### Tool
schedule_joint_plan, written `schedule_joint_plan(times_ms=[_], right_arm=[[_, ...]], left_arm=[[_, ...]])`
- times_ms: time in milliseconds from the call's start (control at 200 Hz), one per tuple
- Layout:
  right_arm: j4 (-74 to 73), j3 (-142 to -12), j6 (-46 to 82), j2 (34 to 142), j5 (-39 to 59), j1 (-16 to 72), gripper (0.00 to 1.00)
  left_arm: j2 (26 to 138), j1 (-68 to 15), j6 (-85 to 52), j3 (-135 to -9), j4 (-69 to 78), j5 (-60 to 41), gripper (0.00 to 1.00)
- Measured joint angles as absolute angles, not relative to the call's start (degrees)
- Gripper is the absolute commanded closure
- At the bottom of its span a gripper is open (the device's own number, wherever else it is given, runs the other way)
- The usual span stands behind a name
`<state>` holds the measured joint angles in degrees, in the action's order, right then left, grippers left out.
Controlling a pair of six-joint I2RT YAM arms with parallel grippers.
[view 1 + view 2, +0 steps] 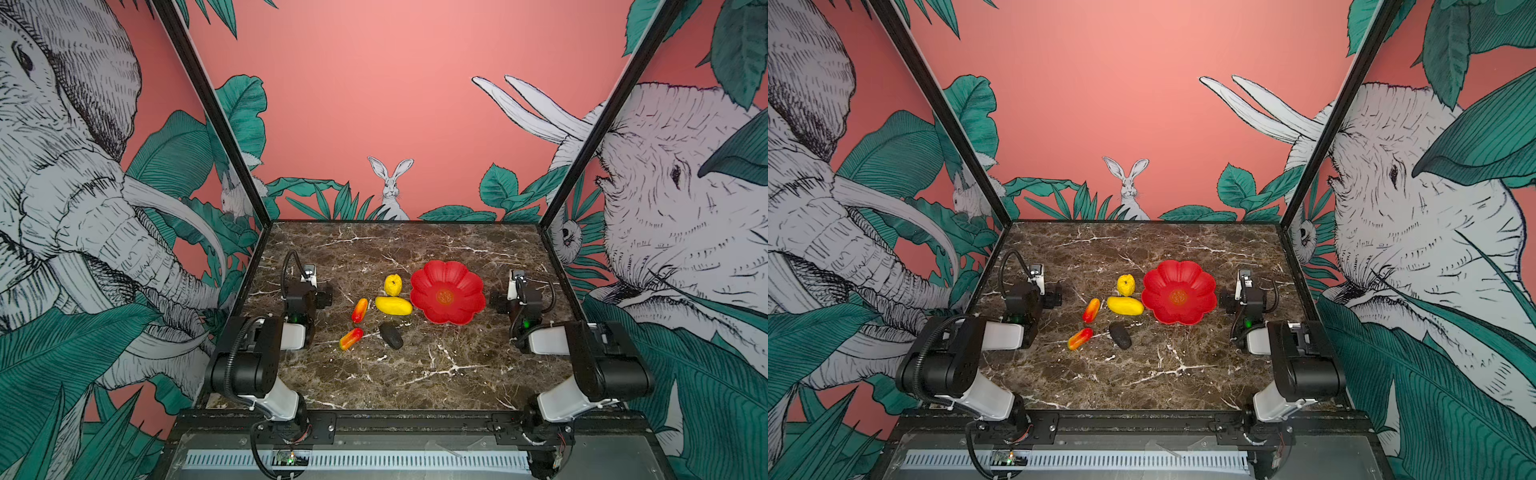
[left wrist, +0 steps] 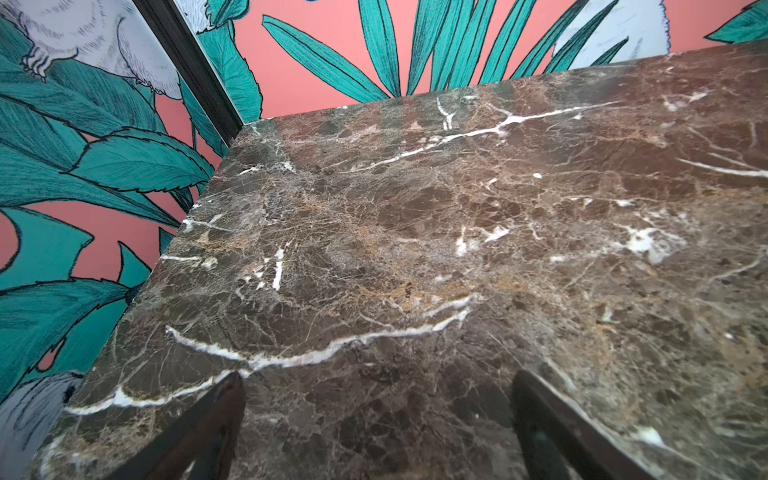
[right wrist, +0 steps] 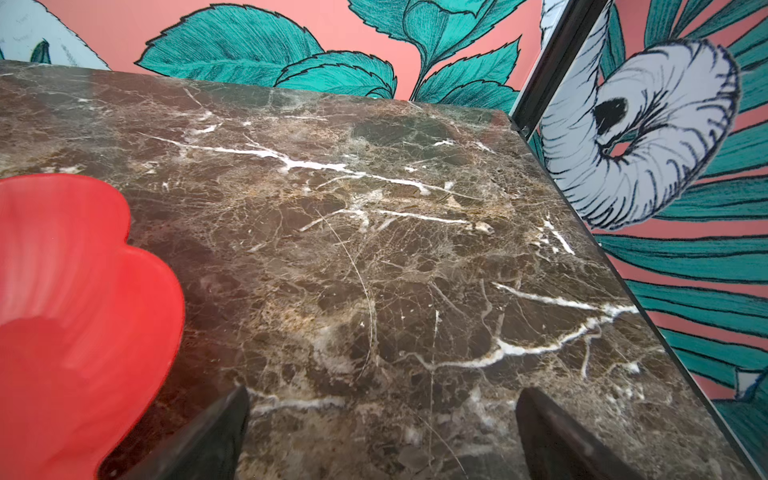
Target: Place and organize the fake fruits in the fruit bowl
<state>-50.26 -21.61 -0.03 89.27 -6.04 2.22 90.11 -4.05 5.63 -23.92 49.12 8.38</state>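
- Both top views: the red flower-shaped bowl point(image 1: 461, 276) sits right of centre on the marble table point(image 1: 415, 374) and is empty. All five fruits lie on the table to its left.
  - The round yellow fruit point(image 1: 392, 285) is uppermost.
  - The long yellow fruit point(image 1: 393, 305) lies just below it and just beside the bowl's rim.
  - The upper red-orange fruit point(image 1: 360, 310) and lower red-orange fruit point(image 1: 351, 338) lie further left.
  - The black fruit point(image 1: 391, 335) lies lowest, below the long yellow fruit.
- Both top views: the left arm point(image 1: 297, 305) is folded at the left edge of the table. The right arm point(image 1: 524, 305) is folded at the right edge, near the bowl. Neither touches anything.
- Left wrist view: the left claw point(image 2: 378, 432) has its fingers well apart with nothing between them. Only bare table lies ahead.
- Right wrist view: the right claw point(image 3: 382, 432) is likewise apart and empty. The bowl's petal rim shows to one side.
- Assessment: no fruit is placed and the first pick is pending. The left arm stands nearer the fruits and looks best suited.
- Recommendation:
  - Begin with an outlying red-orange fruit, clear of its neighbours.
  - Close across its narrow width, since the glossy skin may slip.
  - Leave the two yellow pieces until space opens. Whether they touch cannot be told.
  - Release low inside the bowl and off-centre, so later pieces fit side by side and none rolls over the shallow rim.
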Motion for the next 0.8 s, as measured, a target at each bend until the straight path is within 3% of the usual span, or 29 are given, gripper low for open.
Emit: schedule_joint_plan(times_ms=[800], right_arm=[[-49.87,-21.61,-0.03,89.27,-5.28,1.83,0.01]], left_arm=[[90.11,-3.70,5.61,-23.92,49.12,7.84,0.00]])
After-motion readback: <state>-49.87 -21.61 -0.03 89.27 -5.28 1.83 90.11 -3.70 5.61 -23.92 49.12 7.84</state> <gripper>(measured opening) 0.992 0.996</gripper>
